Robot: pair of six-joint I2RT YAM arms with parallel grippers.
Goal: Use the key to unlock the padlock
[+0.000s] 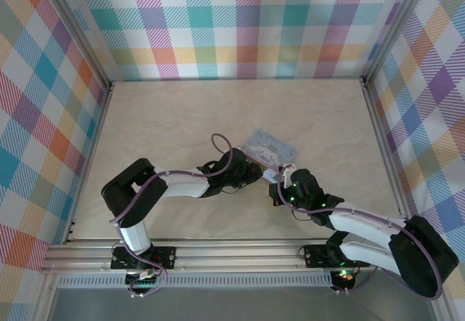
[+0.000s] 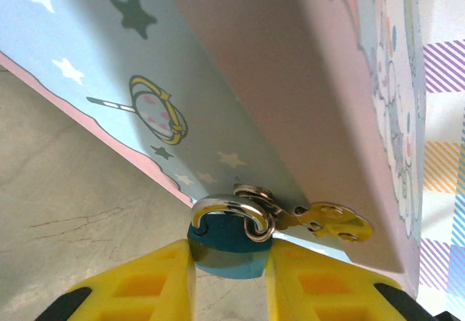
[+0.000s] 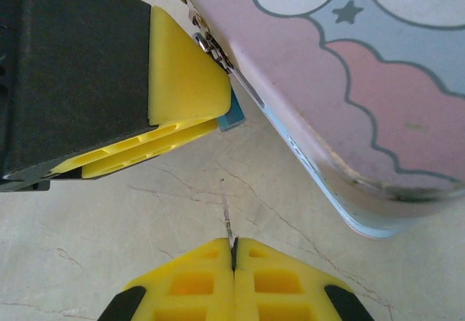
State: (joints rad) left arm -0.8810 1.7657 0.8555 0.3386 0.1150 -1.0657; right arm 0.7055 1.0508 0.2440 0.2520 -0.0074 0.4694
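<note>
Teal padlock (image 2: 227,250) in left jaws, key (image 3: 228,223) in right jaws

R wrist cam: padlock (image 3: 232,118) mostly hidden behind left jaws, just a teal corner shows; key (image 3: 228,223) mostly buried in right jaws; tin (image 3: 349,81) cut off top & right.
</note>
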